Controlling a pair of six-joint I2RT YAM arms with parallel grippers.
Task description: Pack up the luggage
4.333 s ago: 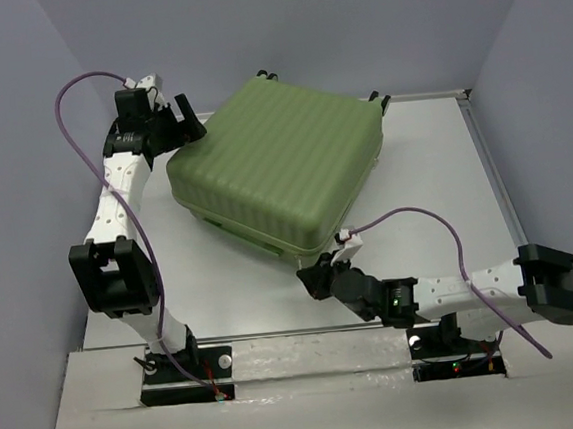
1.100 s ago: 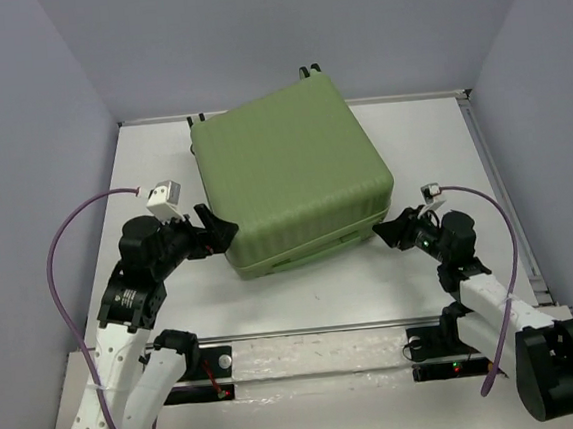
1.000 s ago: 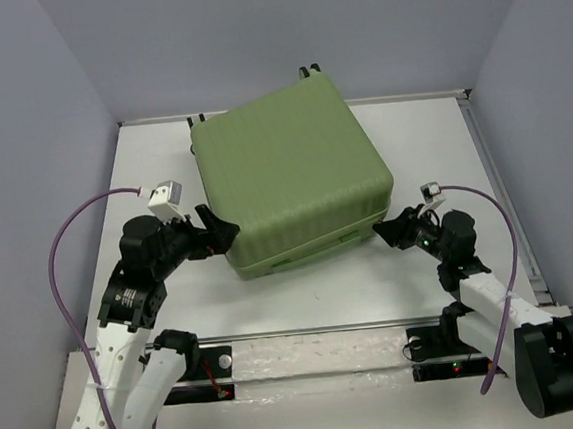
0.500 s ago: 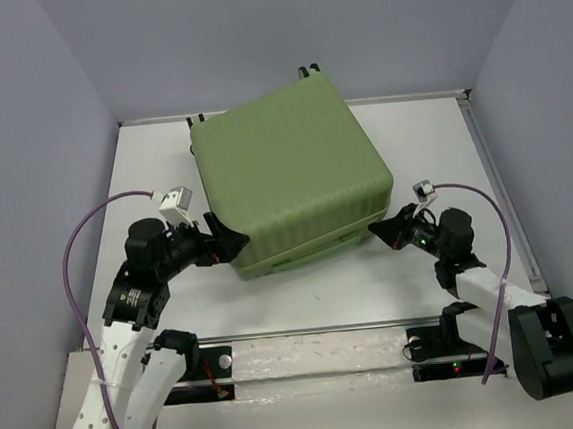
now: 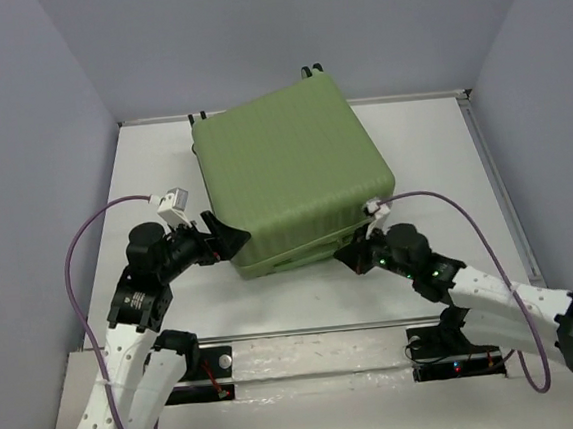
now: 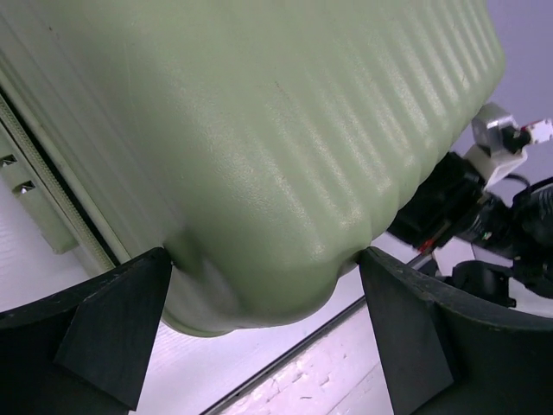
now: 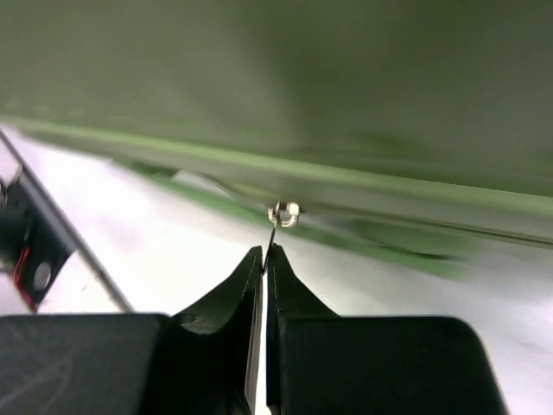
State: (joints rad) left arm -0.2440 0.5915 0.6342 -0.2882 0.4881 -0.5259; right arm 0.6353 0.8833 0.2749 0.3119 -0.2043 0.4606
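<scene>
While the green suitcase (image 5: 293, 174) lies shut, left gripper (image 5: 225, 240) spread around its corner, right gripper (image 7: 266, 252) pinching its zipper pull (image 7: 282, 212).

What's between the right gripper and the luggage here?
In the right wrist view, only a thin metal zipper pull spans from the luggage seam into the right gripper, whose fingers are pinched on it.

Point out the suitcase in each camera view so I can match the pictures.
Top external: the suitcase lies closed at the centre, with a gripper at each side of its near edge.
Left wrist: its rounded corner fills the frame, between the fingers of the open left gripper.
Right wrist: its blurred green side runs across the top; the right gripper is shut on the zip pull.
Shared landmark: the zip seam.
</scene>
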